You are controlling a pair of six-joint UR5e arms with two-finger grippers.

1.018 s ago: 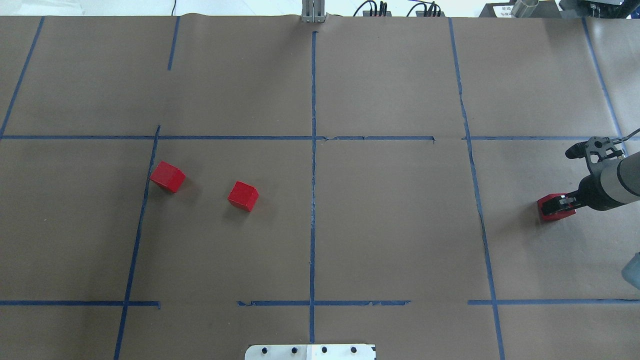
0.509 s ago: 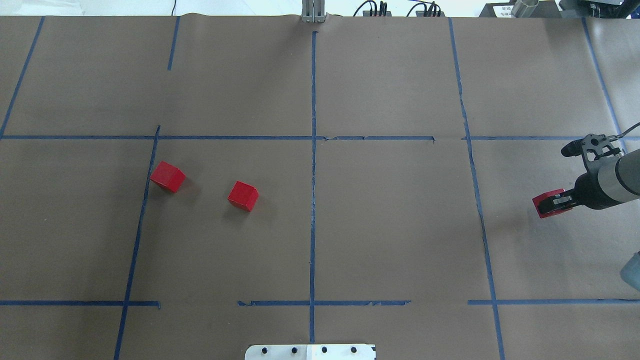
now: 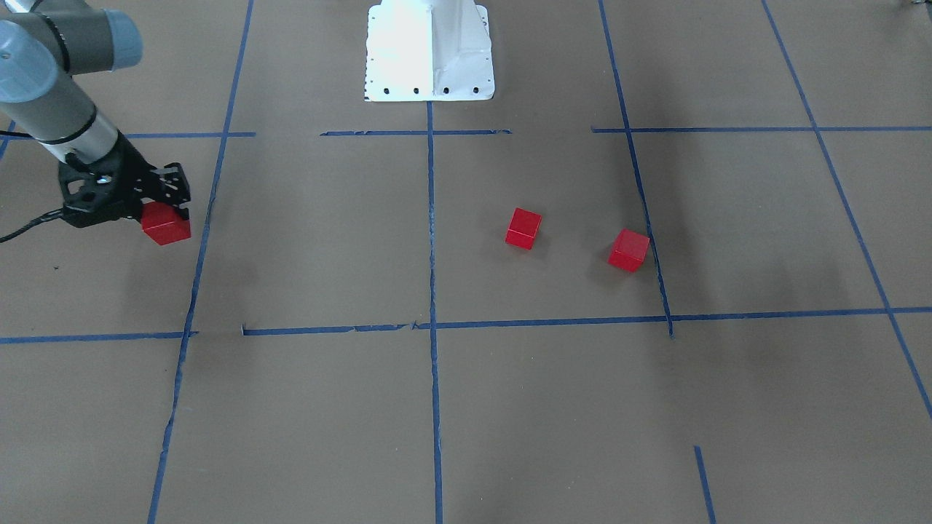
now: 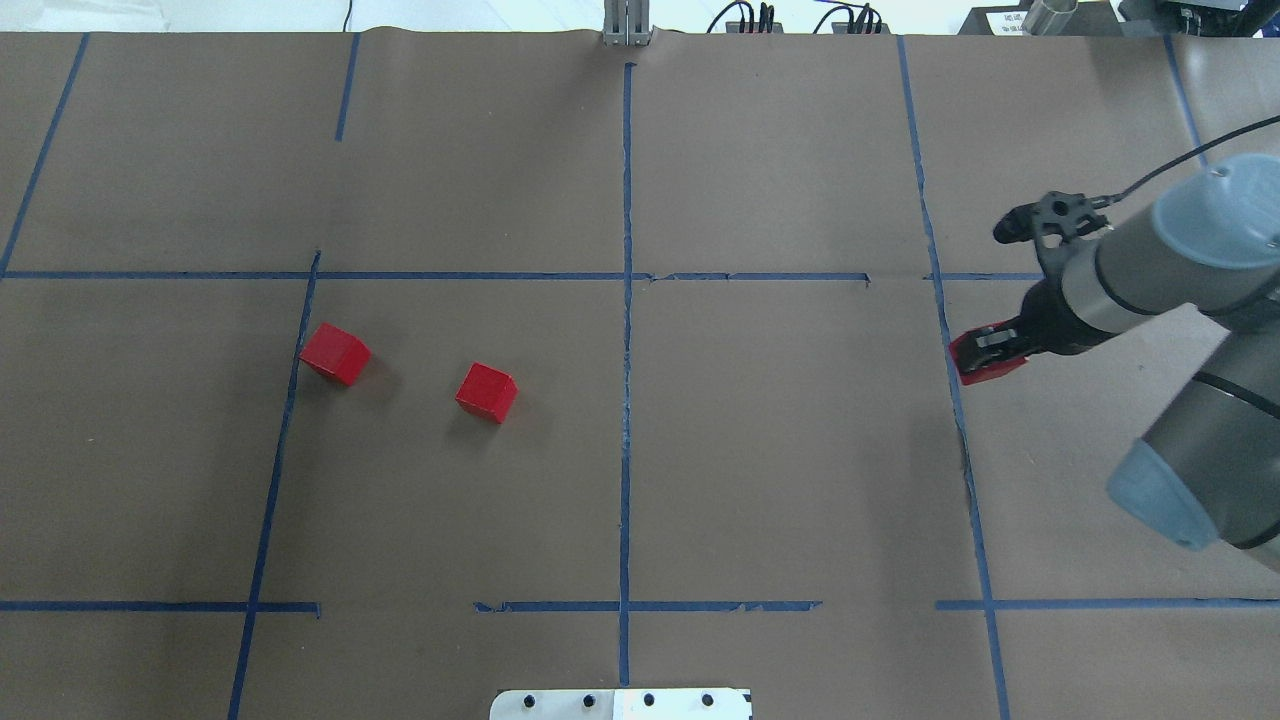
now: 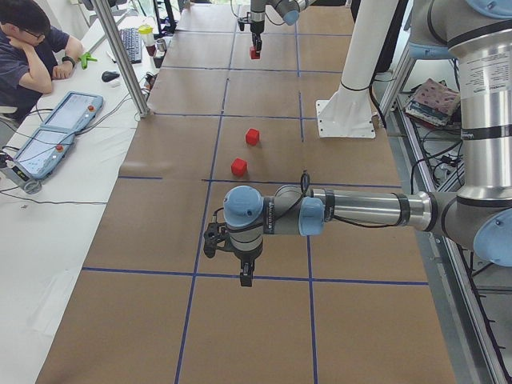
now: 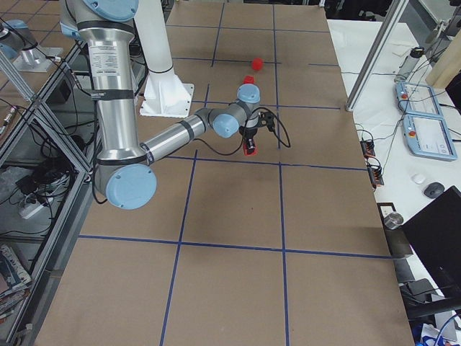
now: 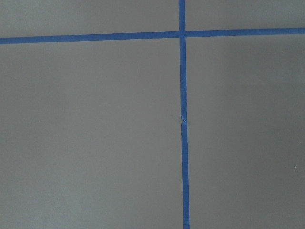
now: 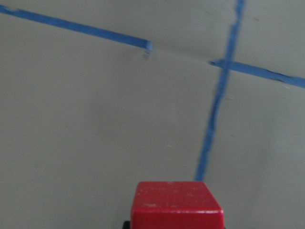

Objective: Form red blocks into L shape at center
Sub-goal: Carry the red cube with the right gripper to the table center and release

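Observation:
Two red blocks (image 4: 335,353) (image 4: 487,391) lie apart on the brown paper, left of the center tape line (image 4: 627,400). They show again in the front-facing view (image 3: 629,249) (image 3: 523,228). My right gripper (image 4: 985,352) is shut on the third red block (image 4: 982,366), held above the paper over the right vertical tape line. The held block fills the bottom of the right wrist view (image 8: 176,205) and shows in the front-facing view (image 3: 166,224). My left gripper (image 5: 246,278) shows only in the exterior left view, hanging over bare paper; I cannot tell if it is open or shut.
The robot's white base (image 3: 429,51) stands at the near table edge on the center line. A person (image 5: 32,48) sits at a side desk with teach pendants (image 5: 60,132). A metal post (image 5: 128,60) rises at the far table edge.
My right gripper has risen with the red block and carried it left, from the outer right square to the right vertical tape line. The two other blocks have not moved.

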